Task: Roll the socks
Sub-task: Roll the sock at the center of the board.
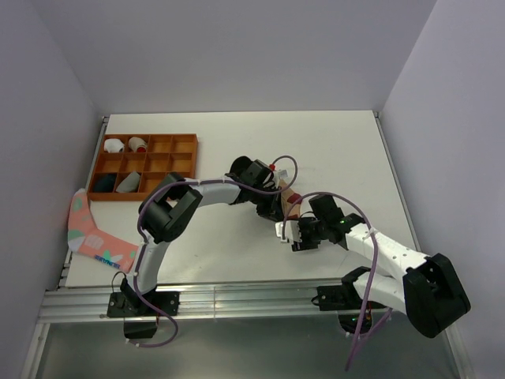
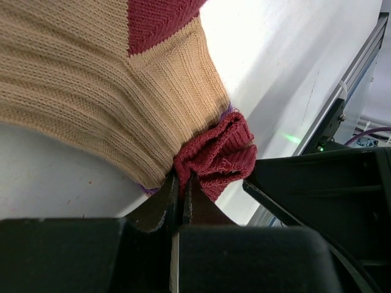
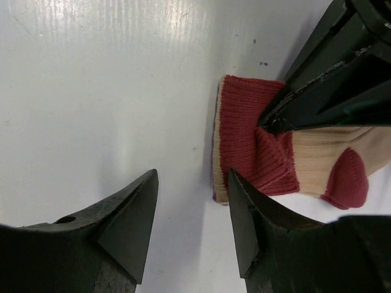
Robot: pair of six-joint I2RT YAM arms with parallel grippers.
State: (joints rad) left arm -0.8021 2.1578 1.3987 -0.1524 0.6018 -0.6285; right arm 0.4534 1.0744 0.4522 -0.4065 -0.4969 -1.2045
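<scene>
The tan sock (image 2: 104, 91) with maroon heel and maroon end lies on the white table (image 3: 110, 79) at the middle; in the top view (image 1: 289, 197) the arms mostly cover it. My left gripper (image 2: 181, 183) is shut on the bunched maroon end (image 2: 220, 155); it also shows in the top view (image 1: 274, 207). My right gripper (image 3: 192, 180) is open and empty, low over the table just beside the sock's maroon end (image 3: 247, 140), its right finger (image 3: 244, 213) at the sock's edge. I see no loose black sock.
An orange compartment tray (image 1: 185, 140) stands at the back left with small white, dark and grey bundles in it. A pink sock with teal spots (image 1: 91, 233) lies at the left edge. The table's metal front rail (image 1: 237, 300) runs under the arm bases.
</scene>
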